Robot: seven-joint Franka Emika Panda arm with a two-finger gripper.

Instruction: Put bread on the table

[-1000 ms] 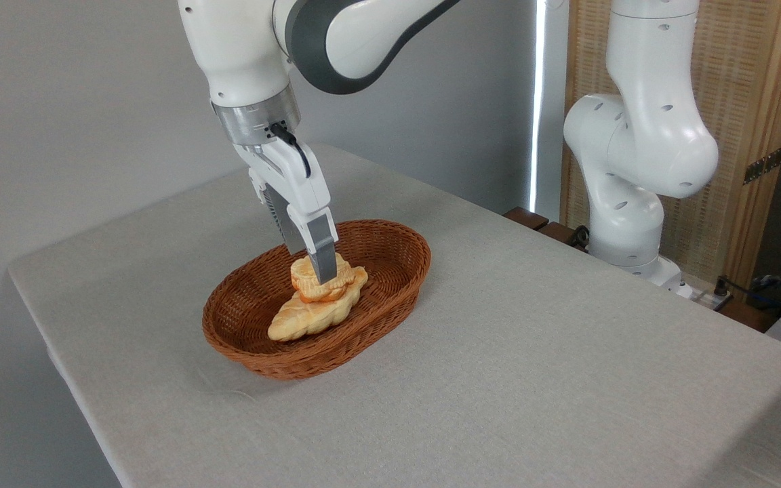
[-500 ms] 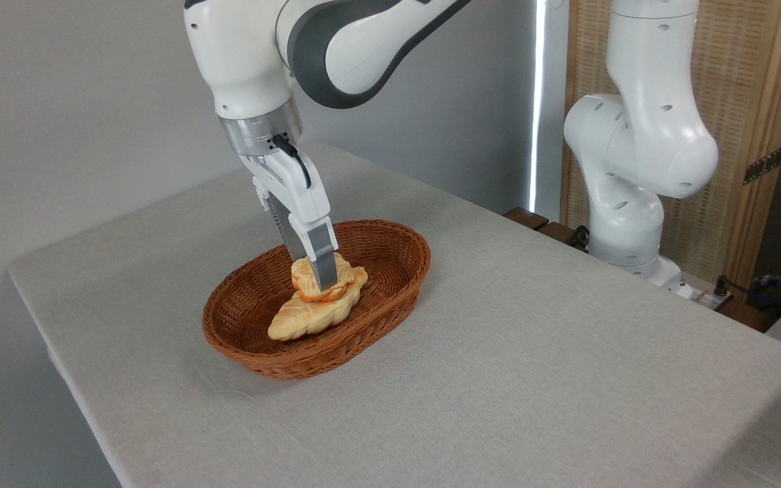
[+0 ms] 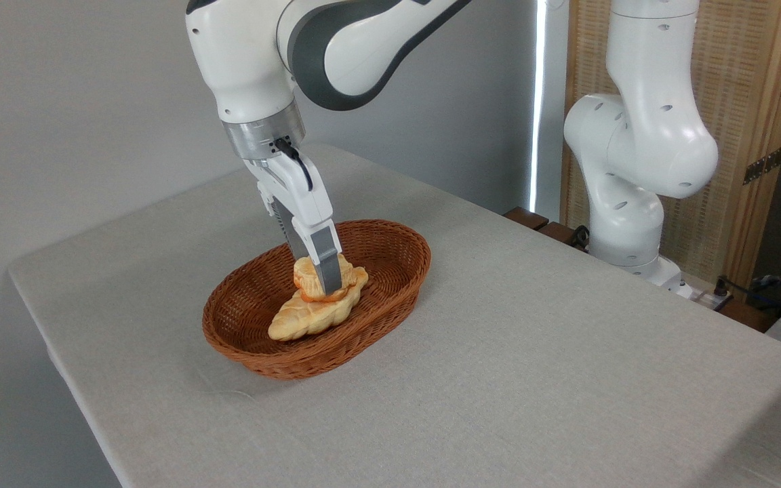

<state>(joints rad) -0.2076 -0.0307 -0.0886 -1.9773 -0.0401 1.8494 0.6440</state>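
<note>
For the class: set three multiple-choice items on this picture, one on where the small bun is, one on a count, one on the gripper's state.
1. Where is the bread?
A. On the loaf in the basket
B. On the table
C. On the floor

2. How many baked items are in the basket?
A. One
B. Two
C. Four

3. The gripper is
A. high above the table
B. down at the bread
C. out of view

Key: 1 A, it rests on the braided loaf; 2 B, bun plus loaf; 3 B, its fingers reach the bun.
</note>
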